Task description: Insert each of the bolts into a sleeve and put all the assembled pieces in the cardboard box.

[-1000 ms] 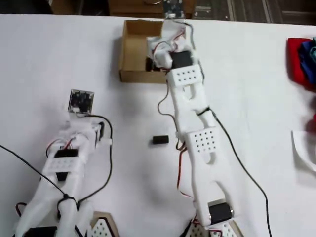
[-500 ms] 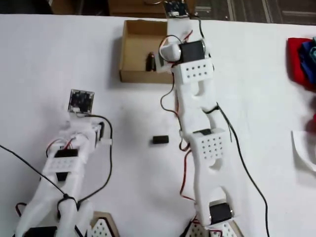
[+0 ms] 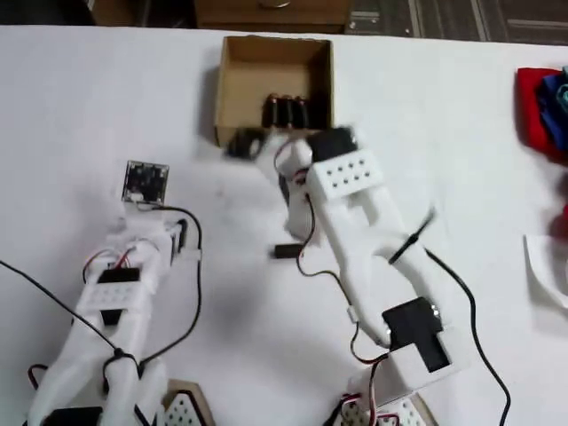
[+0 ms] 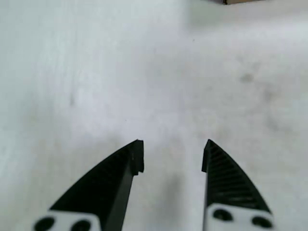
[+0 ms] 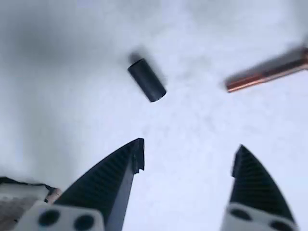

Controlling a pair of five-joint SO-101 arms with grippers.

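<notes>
Lined up side by side inside the open brown cardboard box (image 3: 257, 67), toward the wall nearest the arms: three assembled pieces (image 3: 286, 111), each short and dark with a copper-coloured end showing. Loose on the white table (image 3: 89, 98), short of the box and between the two arms: one short black cylindrical sleeve (image 3: 284, 251), lying on its side, partly overlapped from above by the right arm (image 3: 355, 213) and its wiring. From the right wrist, shown lying flat with one round end turned toward the camera. Apart from it, a slim copper-coloured bolt (image 5: 267, 76), blurred, running off the frame edge. Neither part touching the other, neither touching a finger.

Right gripper (image 5: 190, 144) hanging over bare tabletop short of both parts, black ribbed fingers spread wide, nothing between them. Right arm folded sharply at the elbow, forearm slanting toward the box, wrist just short of the box's near wall.

Left arm (image 3: 111, 302) drawn back on the left side of the table, well apart from box and sleeve. Left gripper (image 4: 173, 141) above bare tabletop, fingers parted by a moderate gap, empty.

Bunched red cloth (image 3: 541, 111) at the table's far right edge.
</notes>
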